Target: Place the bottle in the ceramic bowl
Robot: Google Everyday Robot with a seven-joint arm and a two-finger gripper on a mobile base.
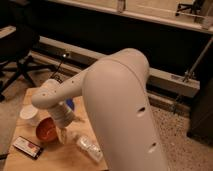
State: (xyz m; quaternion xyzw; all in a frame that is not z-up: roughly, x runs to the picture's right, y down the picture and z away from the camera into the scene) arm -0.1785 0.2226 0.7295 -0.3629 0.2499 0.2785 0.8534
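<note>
White arm [116, 95] angles down, jaws (spread) between bowl [45, 131] and bottle [90, 148].

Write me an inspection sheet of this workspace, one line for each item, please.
Surface: small wooden table.
Job's things: bottle lying on its side on the table, right of the ceramic bowl, not in it.
Clutter: white cup left of the bowl; dark flat packet at the front; blue object behind the arm.
Grippers: gripper open, pointing down between bowl and bottle, holding nothing.
Cables: thin dark cable behind the table.
Surroundings: office chair at left; speckled floor at right.
</note>
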